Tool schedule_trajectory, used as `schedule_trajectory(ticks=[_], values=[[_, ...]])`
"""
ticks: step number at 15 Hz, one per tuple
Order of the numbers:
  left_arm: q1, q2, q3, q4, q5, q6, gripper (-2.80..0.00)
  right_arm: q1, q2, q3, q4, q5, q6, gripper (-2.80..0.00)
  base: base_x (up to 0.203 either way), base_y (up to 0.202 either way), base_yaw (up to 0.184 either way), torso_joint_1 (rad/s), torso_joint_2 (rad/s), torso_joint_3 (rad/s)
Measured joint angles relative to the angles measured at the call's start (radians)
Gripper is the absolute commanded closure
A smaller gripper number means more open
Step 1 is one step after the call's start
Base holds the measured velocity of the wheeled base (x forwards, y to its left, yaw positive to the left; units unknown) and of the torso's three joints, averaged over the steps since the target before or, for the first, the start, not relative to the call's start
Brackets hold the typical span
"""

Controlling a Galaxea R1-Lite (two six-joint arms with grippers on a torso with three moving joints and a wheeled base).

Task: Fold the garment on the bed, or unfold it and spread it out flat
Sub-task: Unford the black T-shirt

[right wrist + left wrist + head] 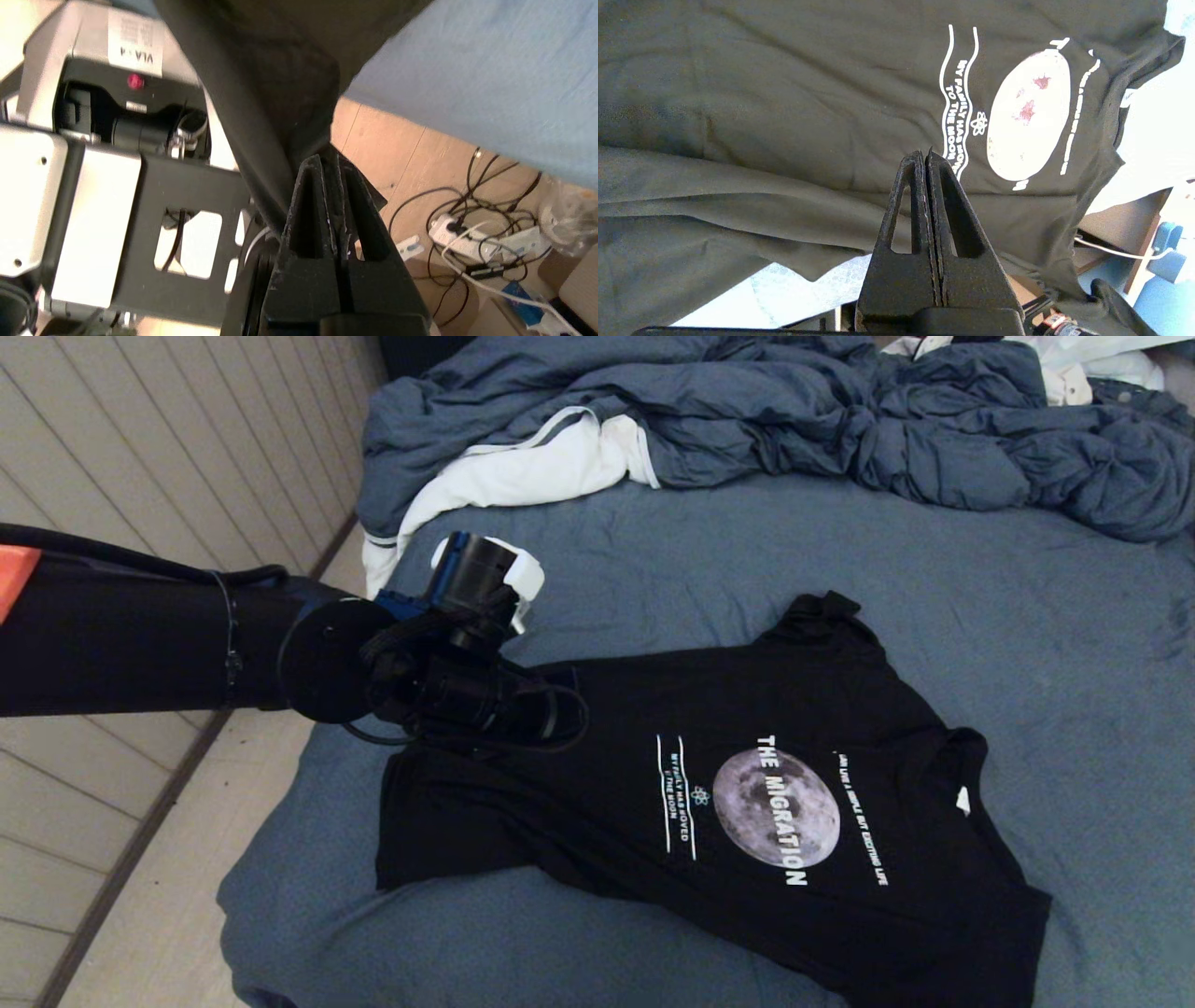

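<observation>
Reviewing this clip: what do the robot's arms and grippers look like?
The left arm is a thick black tube with a round black wrist joint, looped black cables and an orange patch near the shoulder. The left gripper and right gripper are matte black, with tapered fingers pierced by triangular cut-outs.

Head camera looks down on the wide blue-grey-sheeted bed (747,560); both wrist cameras look close past their fingers (sharing the black moon-print T-shirt (747,784)).

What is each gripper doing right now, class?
Left gripper: fingers closed, over the shirt, grip on it unclear.
Right gripper: fingers closed on the shirt's edge.
</observation>
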State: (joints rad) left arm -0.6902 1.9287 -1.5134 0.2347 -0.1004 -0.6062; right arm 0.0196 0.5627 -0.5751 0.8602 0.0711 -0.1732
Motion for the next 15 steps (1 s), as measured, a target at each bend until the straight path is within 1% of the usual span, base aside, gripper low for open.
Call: schedule_trajectory(ticks=[4,5,6,8,13,15], values=[[-0.003,0.002,0.002,0.001,-0.001,-0.001,0.0,0.027,-0.065,-0.002,0.08,-0.007,0.0,0.0,0.0,0.0,0.0,0.0,0.0,0.0],[-0.004,0.002,0.002,0.001,-0.001,-0.001,0.0,0.032,-0.077,-0.002,0.087,-0.015,0.0,-0.89,0.0,0.0,0.0,0.0,0.0,0.0],[-0.004,0.002,0.002,0.001,0.0,0.0,0.0,0.034,-0.085,0.0,0.087,-0.024,0.0,-2.8,0.0,0.0,0.0,0.0,0.0,0.0],[-0.004,0.003,0.003,0.001,0.0,-0.001,0.0,0.04,-0.092,0.003,0.082,-0.041,-0.007,-2.8,0.0,0.0,0.0,0.0,0.0,0.0],[-0.004,0.005,0.001,0.001,0.0,0.0,0.0,0.058,-0.088,-0.004,0.076,-0.042,-0.01,-2.8,0.0,0.0,0.0,0.0,0.0,0.0],[-0.004,0.005,0.001,0.001,0.0,0.0,0.0,0.059,-0.074,-0.013,0.038,-0.04,-0.003,-2.8,0.0,0.0,0.0,0.0,0.0,0.0]])
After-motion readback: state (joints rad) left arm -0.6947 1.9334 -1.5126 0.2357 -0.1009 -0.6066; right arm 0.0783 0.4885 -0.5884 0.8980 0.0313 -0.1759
